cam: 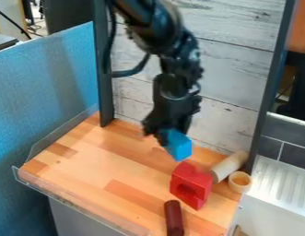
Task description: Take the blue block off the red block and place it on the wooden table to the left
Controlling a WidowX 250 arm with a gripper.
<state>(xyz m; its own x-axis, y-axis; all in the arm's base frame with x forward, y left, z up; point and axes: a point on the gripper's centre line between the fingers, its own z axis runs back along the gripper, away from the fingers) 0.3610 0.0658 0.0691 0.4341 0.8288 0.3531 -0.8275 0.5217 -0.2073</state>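
Observation:
The black gripper (168,134) hangs over the back middle of the wooden surface, shut on a blue block (178,144). The block tilts down to the right from the fingertips and looks raised above the surface. Below it and slightly right stands a red block with an arched cut-out (191,183). Right of the red block, a light wooden cylinder (229,166) lies at a slant. Next to the cylinder's lower end is a small round wooden piece (239,181). Near the front edge lies a dark red cylinder (173,218).
The wooden tabletop (99,161) has a clear plastic rim (68,199) along its left and front sides. A whitewashed plank wall (231,83) stands behind, between dark posts. A blue partition (43,92) is at the left, a white ribbed rack (280,184) at the right.

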